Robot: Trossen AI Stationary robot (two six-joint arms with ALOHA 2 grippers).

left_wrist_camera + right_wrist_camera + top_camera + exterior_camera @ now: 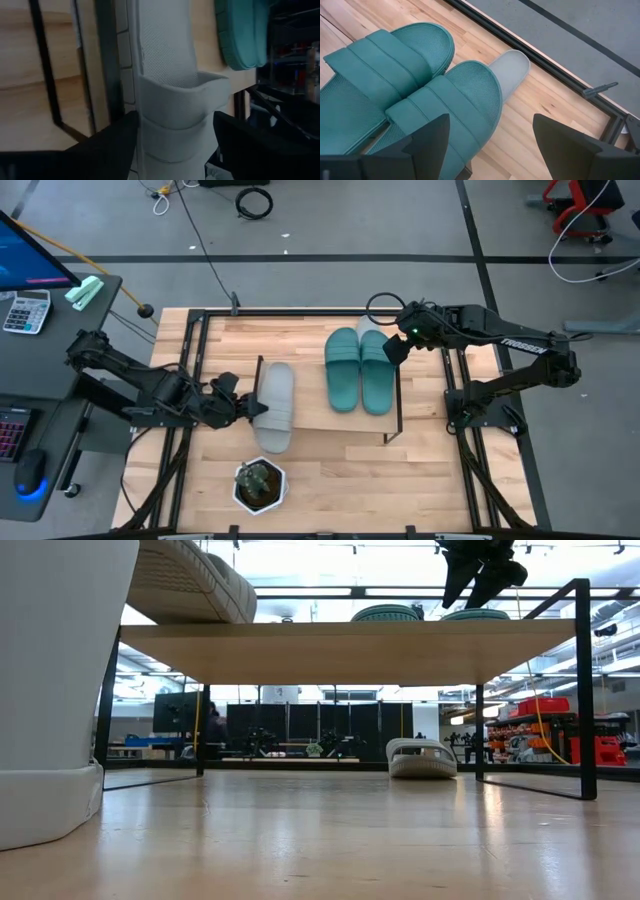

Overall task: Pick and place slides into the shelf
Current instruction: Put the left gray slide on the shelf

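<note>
Slides on the shelf, one grey behind

Left gripper (243, 408), fingers apart, straddles a grey slide (275, 406) overhanging the shelf (310, 395) near its left edge. The teal pair (358, 369) sits right of centre. Right gripper (397, 346) hovers spread above it. Another grey slide (511, 67) lies on the tabletop (340, 475) behind

A robotics lab: the wooden table (310, 480) stands in a black metal frame on grey concrete floor (330, 230), with cables (254, 201) at 12 o'clock. At 9 o'clock sits a desk with a calculator (25, 311); the low view shows a large hall with ceiling strip lights (400, 591) and red equipment (545, 730).
</note>
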